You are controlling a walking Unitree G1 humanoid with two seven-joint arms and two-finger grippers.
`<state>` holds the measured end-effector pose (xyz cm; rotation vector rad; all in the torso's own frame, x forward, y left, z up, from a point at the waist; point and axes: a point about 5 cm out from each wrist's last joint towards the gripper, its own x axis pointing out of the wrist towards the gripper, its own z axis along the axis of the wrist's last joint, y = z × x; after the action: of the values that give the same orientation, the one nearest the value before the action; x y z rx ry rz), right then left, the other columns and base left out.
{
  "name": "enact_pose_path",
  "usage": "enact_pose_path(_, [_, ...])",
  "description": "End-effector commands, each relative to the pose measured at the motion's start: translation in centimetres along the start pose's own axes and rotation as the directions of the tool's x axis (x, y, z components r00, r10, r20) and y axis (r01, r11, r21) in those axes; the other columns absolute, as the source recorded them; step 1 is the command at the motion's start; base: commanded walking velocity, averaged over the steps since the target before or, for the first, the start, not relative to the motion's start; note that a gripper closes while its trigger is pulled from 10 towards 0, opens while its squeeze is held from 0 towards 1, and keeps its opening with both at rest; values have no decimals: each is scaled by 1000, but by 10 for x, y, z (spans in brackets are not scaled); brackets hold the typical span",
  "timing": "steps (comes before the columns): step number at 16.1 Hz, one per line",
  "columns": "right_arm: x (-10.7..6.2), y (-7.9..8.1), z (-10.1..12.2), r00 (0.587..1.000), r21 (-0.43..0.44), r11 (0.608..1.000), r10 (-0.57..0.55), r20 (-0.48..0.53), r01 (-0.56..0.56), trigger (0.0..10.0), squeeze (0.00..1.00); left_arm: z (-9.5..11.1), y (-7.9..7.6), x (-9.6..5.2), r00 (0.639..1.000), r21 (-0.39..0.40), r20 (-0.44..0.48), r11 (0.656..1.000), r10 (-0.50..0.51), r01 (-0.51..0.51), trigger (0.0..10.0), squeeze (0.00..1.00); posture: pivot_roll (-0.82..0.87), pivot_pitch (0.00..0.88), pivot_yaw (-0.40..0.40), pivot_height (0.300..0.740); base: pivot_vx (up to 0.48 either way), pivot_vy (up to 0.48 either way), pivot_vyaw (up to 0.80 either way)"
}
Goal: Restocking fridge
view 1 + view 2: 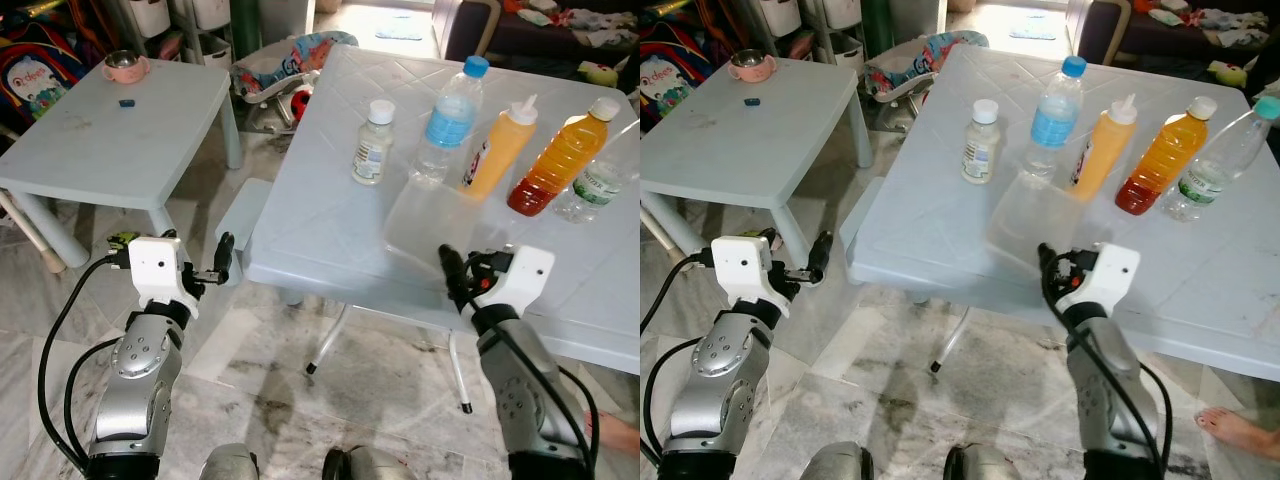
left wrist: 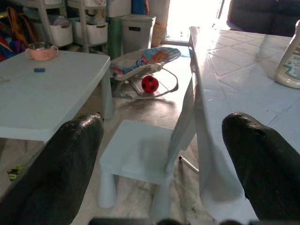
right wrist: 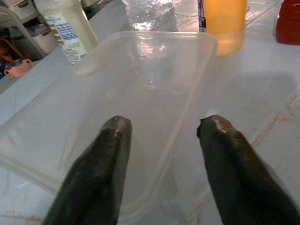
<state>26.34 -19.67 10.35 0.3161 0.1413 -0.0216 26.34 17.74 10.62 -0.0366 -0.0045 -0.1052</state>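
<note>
1. Right wrist view: your right gripper [image 3: 163,129] is partly open over the near edge of the clear plastic tray [image 3: 117,93]. One finger [image 3: 101,159] lies above the tray's floor, the other [image 3: 229,159] outside its side wall. Whether either touches the plastic cannot be told.
2. Beyond the fingertips stand the white-capped bottle [image 1: 373,142], the water bottle [image 1: 447,120] and the yellow squeeze bottle [image 1: 500,145]; the orange juice bottle [image 1: 560,158] is off to the gripper's right. All stand on the large white table [image 1: 320,230].
3. The wrist view cuts off every bottle above its lower body.
4. Left wrist view: your left gripper [image 2: 164,154] is fully parted and holds nothing. Ahead of it sit a small stool [image 2: 140,152] and the table edge.
</note>
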Motion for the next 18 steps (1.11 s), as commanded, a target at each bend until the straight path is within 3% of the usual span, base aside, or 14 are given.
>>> enact_pose_path(1, [0, -9, -2, 999, 3, 999, -37, -22, 37, 4980, 0, 2, -1, 1, 1000, 17, 4, 1000, -11, 11, 10000, 0, 55, 96, -33, 740, 0, 0, 0])
enact_pose_path(2, [1, -10, -1, 999, 3, 999, -38, -21, 38, 5647, 0, 2, -1, 1, 1000, 16, 4, 1000, -11, 11, 10000, 0, 55, 97, -32, 740, 0, 0, 0])
enact_pose_path(3, [2, -13, 1, 999, -4, 999, -40, -20, 40, 7451, 0, 2, -1, 1, 1000, 16, 3, 1000, -12, 12, 10000, 0, 55, 98, -31, 740, 0, 0, 0])
enact_pose_path(4, [3, -13, 2, 999, -11, 999, -36, -21, 36, 7765, 0, 2, -1, 1, 1000, 16, 3, 1000, -12, 12, 10000, 0, 55, 98, -30, 740, 0, 0, 0])
enact_pose_path(5, [4, -13, 2, 999, -32, 999, -13, -35, 12, 10000, 0, 2, -1, 1, 1000, 17, 2, 1000, -12, 12, 10000, 0, 55, 99, -29, 740, 0, 0, 0])
enact_pose_path(9, [8, -10, 5, 996, -136, 988, 71, -56, -78, 10000, 0, 2, -2, 1, 1000, 19, 1, 1000, -14, 14, 10000, 0, 55, 99, -26, 740, 0, 0, 0])
enact_pose_path(11, [9, -4, 13, 993, -224, 967, 120, -14, -120, 10000, 0, 2, -2, 2, 1000, 18, 1, 1000, -15, 15, 10000, 0, 53, 99, -25, 740, 0, 0, 0])
enact_pose_path(12, [9, -2, 16, 991, -246, 961, 132, 17, -124, 10000, 725, 2, -3, 2, 1000, 18, 1, 1000, -15, 15, 10000, 0, 54, 100, -26, 740, 0, 0, 0])
enact_pose_path(13, [7, 0, 21, 989, -259, 959, 138, 60, -118, 10000, 1000, 2, -3, 2, 1000, 17, 0, 1000, -16, 16, 10000, 0, 53, 102, -25, 740, 0, 0, 0])
enact_pose_path(18, [0, 5, 33, 980, -285, 958, 67, 187, -11, 10000, 1000, 2, -4, 2, 1000, 18, -1, 1000, -23, 23, 10000, 0, 48, 102, -20, 740, 0, 0, 0])
